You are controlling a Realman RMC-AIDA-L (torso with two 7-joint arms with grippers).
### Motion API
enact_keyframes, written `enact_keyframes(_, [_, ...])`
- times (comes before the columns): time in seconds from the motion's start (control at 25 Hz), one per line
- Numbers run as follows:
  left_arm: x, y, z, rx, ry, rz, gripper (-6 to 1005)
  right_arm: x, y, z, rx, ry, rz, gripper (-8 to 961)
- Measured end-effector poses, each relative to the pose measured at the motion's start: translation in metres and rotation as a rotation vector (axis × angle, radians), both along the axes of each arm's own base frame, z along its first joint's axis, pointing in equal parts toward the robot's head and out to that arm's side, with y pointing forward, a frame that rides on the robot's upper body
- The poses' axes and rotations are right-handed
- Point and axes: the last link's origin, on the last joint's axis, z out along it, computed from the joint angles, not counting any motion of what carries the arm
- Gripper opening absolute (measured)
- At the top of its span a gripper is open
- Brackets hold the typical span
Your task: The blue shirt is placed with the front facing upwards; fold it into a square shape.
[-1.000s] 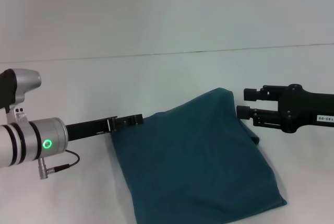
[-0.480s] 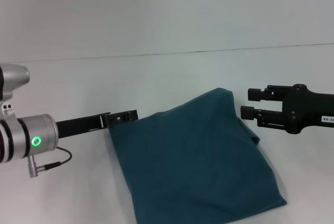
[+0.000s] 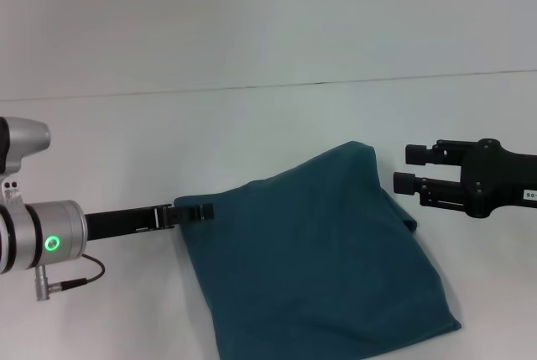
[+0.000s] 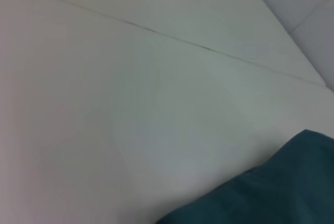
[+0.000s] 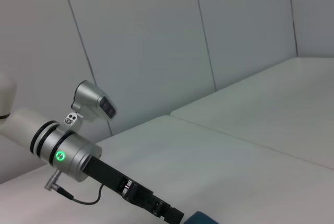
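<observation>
Shirt-centred notes, head view first: the blue shirt lies folded into a rough square on the white table, lettering not visible, far corner peaked up, near edge running out of view. Left gripper sits at the shirt's left far corner, arm stretched out low and level from the left; its fingers are parted, but I can't tell if they touch the cloth. Right gripper hangs just off the shirt's right far edge, clear of the fabric, forearm level, pincer parted a modest way, holding nothing.

Left wrist view: only bare table and a slice of the blue shirt; own fingers not shown.

Right wrist view: the left gripper and its arm reaching toward the shirt, a sliver of the blue shirt at the frame's edge.

Risk, my guess: if the left fingertips snag the corner, pulling the arm away would drag the top layer and skew the square.
</observation>
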Motion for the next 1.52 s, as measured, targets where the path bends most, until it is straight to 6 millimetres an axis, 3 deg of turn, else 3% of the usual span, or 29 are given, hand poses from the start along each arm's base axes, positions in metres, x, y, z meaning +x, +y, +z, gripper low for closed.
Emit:
enact_keyframes(0.52, [0.011, -0.004, -0.009, -0.059, 0.005, -0.05, 838, 0.002, -0.001, -0.001, -0.002, -0.001, -0.001, 603])
enact_keyframes(1.12, [0.011, 0.002, -0.005, -0.036, 0.031, -0.063, 829, 0.001, -0.001, -0.003, -0.003, -0.002, 0.003, 601])
enact_keyframes(1.32, [0.007, 0.003, -0.005, -0.036, 0.069, -0.057, 637, 0.0, -0.001, -0.005, -0.007, -0.006, 0.004, 602])
enact_keyframes(1.52, [0.007, 0.003, -0.005, -0.037, 0.073, -0.058, 540, 0.0, -0.001, -0.005, -0.007, -0.004, 0.005, 601])
